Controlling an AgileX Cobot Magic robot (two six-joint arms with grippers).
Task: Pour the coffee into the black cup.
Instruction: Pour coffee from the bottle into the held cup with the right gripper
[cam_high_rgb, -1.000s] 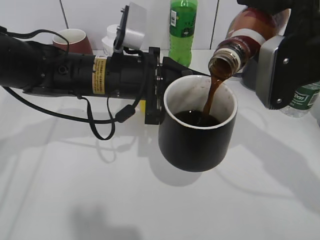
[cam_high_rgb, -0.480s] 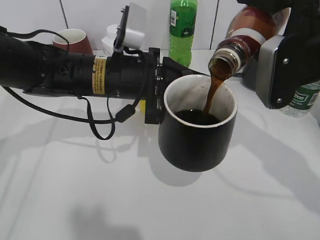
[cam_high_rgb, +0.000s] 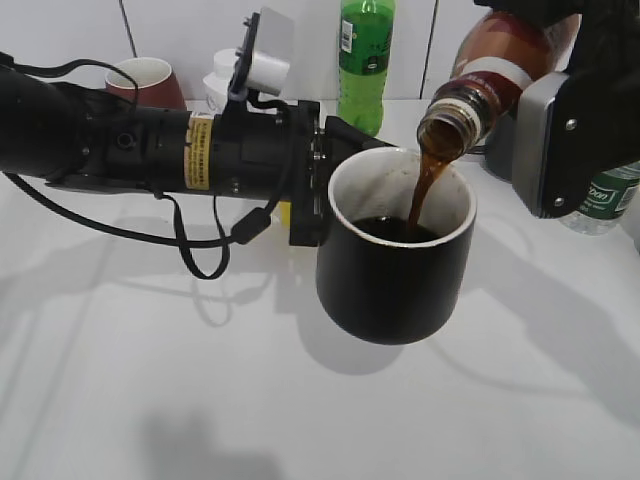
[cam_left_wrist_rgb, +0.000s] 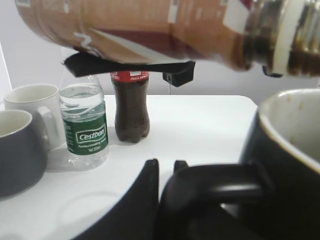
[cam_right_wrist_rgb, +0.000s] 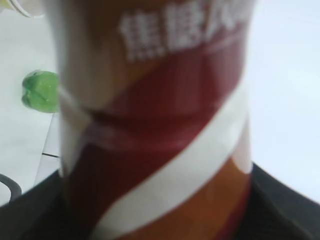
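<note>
Black cup: I see the black cup (cam_high_rgb: 396, 262) in the middle of the scene, held up off the white counter (cam_high_rgb: 150, 380). It is white inside and has dark coffee in the bottom.

Left hand: my left hand (cam_high_rgb: 318, 180) comes in from the left and is clenched on the cup's handle (cam_left_wrist_rgb: 215, 186). The handle sits on the far left side of the cup.

Coffee bottle: the coffee bottle (cam_high_rgb: 478, 82) is tipped over above the cup's right rim, mouth down and to the left. A brown stream of coffee (cam_high_rgb: 424, 190) runs from the mouth into the cup.

Right hand: my right hand (cam_high_rgb: 585, 95) is at the far right and grips the bottle's body. The right wrist view is filled by the bottle's red, white and brown label (cam_right_wrist_rgb: 160, 125).

Far side of the counter: a green bottle (cam_high_rgb: 363, 60) and a red cup (cam_high_rgb: 145, 82) stand behind the arm.

Right side: a water bottle (cam_left_wrist_rgb: 85, 122) stands just beside a cola bottle (cam_left_wrist_rgb: 130, 105), with a white mug (cam_left_wrist_rgb: 32, 107) and a grey mug (cam_left_wrist_rgb: 17, 150) near them.
</note>
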